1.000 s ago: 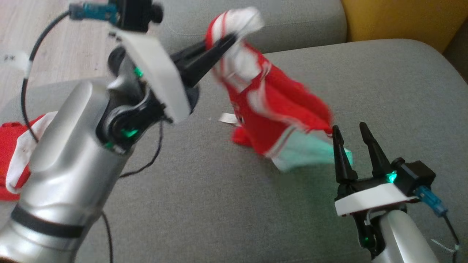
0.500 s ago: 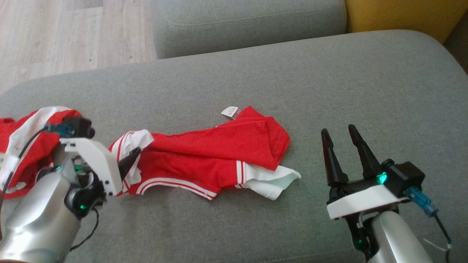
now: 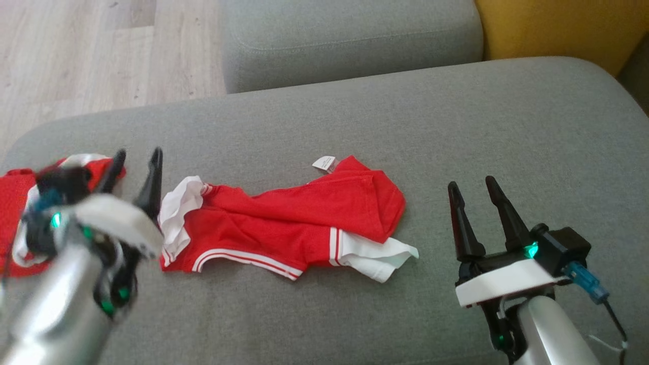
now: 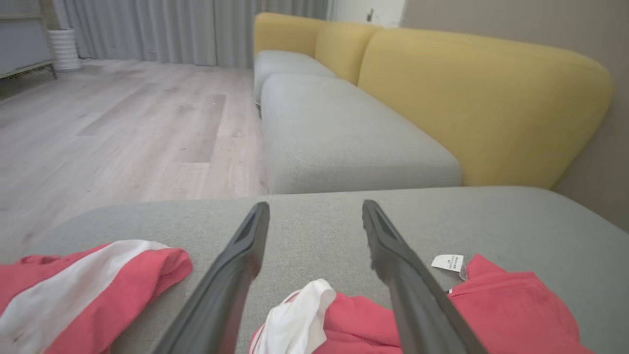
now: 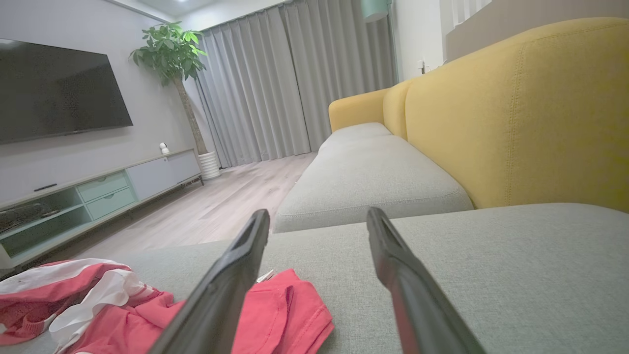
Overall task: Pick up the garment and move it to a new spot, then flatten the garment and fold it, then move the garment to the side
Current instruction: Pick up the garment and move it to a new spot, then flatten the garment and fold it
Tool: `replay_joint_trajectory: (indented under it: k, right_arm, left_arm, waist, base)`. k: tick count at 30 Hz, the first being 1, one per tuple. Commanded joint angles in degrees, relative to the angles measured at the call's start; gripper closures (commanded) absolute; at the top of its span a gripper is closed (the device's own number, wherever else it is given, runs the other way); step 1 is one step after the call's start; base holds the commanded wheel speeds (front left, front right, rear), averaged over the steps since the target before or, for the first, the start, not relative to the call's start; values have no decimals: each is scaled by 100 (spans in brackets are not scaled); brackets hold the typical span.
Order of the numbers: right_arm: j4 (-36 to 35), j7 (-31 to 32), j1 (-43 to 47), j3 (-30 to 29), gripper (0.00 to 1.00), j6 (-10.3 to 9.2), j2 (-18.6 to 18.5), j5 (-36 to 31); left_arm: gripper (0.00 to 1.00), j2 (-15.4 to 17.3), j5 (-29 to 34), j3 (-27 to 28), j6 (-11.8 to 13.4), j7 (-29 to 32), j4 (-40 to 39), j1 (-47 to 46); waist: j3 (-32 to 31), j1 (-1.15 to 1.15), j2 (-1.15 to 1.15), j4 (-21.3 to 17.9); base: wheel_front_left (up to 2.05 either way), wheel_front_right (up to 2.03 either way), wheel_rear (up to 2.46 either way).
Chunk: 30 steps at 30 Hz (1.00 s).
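The red garment with white trim lies crumpled and stretched sideways across the middle of the grey cushion, untouched by either arm. One white end is bunched toward the cushion's left side and the other white end spreads toward its right. Its small white label sticks out on the edge facing the cushion's far side. The left tool hovers over the left part of the cushion with its two dark fingers spread wide and nothing between them. Its tips stand just beside the garment's bunched white end, and the arm is blurred in the head view. The right tool hangs over the right near part of the cushion, also spread wide and empty, well apart from the fabric. A second red and white garment is heaped at the cushion's left edge, partly behind the left arm. Beyond the cushion's far edge sits another grey seat cushion, with a yellow backrest past the far right corner and pale wood floor past the far left.
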Motion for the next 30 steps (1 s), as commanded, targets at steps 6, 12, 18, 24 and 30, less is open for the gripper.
replay_joint_trajectory:
  k: [6, 12, 18, 24, 30]
  right_arm:
    - [-225, -62, -10, 102, 0, 44, -68, -19]
    - [-245, -62, 58, 93, 0, 44, -167, -19]
    - [-207, -62, 105, 113, 0, 44, -213, 4]
    - [-174, -62, 83, 124, 0, 44, -220, 20]
    - [-11, -62, 19, 124, 0, 44, -234, 156]
  left_arm:
    - [0, 63, 545, 574, 840, -478, -1282, 1007]
    - [0, -548, 1783, 1433, 1377, -488, -2750, 2405]
    - [0, -971, 2325, 1706, 1103, -489, -2902, 2866]
    - [0, -1218, 2535, 2035, 830, -489, -2790, 2941]
    - [0, -1403, 2716, 2272, 619, -489, -2776, 2953]
  waist:
    - [-51, 0, 0, 71]
    - [-36, 0, 0, 99]
    - [-31, 0, 0, 142]
    - [-38, 0, 0, 153]
    - [-5, 0, 0, 270]
  base:
    - [0, 0, 0]
    - [0, 0, 0]
    - [0, 0, 0]
    - [0, 0, 0]
    - [0, 0, 0]
